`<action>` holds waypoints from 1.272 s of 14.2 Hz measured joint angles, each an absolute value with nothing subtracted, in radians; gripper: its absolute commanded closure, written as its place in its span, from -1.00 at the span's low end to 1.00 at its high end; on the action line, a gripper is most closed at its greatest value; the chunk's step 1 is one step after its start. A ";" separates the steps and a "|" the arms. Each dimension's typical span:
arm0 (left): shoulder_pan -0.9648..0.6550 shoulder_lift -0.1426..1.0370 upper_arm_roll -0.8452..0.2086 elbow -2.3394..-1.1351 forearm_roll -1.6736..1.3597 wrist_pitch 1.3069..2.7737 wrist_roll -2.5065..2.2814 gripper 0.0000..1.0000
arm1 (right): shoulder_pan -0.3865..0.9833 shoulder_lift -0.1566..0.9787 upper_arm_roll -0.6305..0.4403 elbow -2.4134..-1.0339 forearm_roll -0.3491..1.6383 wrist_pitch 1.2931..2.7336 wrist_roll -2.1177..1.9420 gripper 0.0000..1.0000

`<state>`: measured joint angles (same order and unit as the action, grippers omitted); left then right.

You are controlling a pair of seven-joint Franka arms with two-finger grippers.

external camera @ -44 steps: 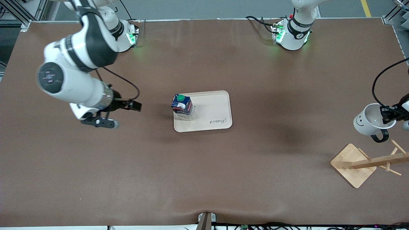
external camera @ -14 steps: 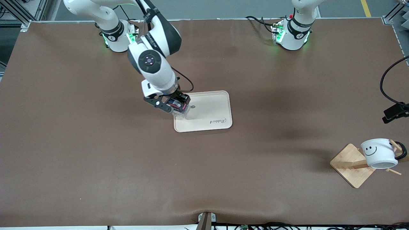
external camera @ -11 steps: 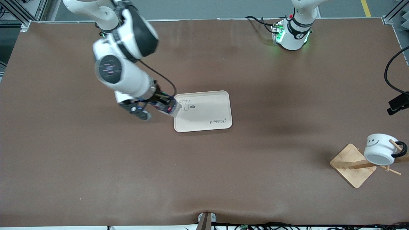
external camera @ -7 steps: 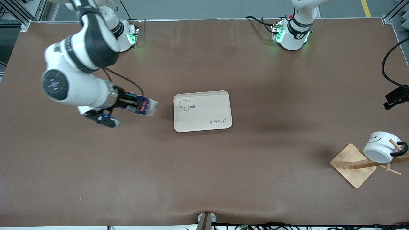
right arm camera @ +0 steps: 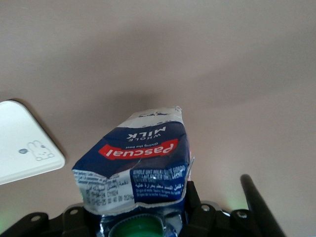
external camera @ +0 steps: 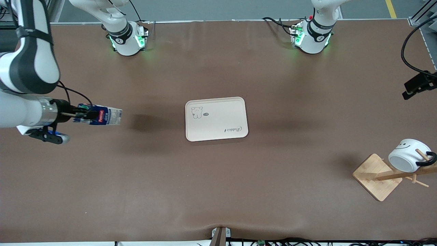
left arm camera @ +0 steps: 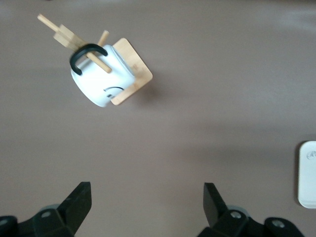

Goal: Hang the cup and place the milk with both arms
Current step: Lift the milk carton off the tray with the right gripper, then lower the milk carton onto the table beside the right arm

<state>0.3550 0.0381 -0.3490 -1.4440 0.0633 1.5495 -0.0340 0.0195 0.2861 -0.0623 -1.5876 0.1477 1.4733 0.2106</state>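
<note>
The milk (external camera: 102, 116), a dark blue carton with a red label, hangs roughly upright in my right gripper (external camera: 82, 113), in the air over bare table at the right arm's end. In the right wrist view the fingers press both sides of the carton (right arm camera: 138, 163) near its green cap (right arm camera: 138, 231). The white smiley cup (external camera: 406, 159) hangs by its black handle on a peg of the wooden rack (external camera: 377, 176). It also shows in the left wrist view (left arm camera: 101, 81). My left gripper (external camera: 418, 85) is open and empty, high over the table's edge at the left arm's end (left arm camera: 146, 197).
A cream tray (external camera: 216, 118) with a small bear drawing lies in the middle of the table with nothing on it. The rack's square base stands near the left arm's end, nearer to the front camera than the tray. Cables run along the table's near edge.
My right gripper took the milk off the tray and carried it toward the right arm's end, keeping it roughly upright. My left gripper let the cup go on the rack and drew away.
</note>
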 measured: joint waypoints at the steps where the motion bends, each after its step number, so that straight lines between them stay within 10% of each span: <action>1: 0.323 0.026 -0.326 -1.448 0.052 1.528 -0.057 -1.00 | -0.012 0.286 -0.062 -1.607 0.131 1.481 0.204 1.00; 6: 0.076 -0.045 -0.086 -1.530 0.002 1.499 -0.121 -1.00 | -0.133 0.272 -0.063 -1.793 0.112 1.696 0.064 1.00; 16: 0.080 -0.101 -0.115 -1.596 0.000 1.500 -0.219 -1.00 | -0.160 0.207 -0.061 -1.975 0.107 1.920 -0.037 1.00; 18: 0.080 -0.101 -0.116 -1.602 0.000 1.500 -0.219 -1.00 | -0.169 0.207 -0.061 -1.977 0.107 1.924 -0.059 0.72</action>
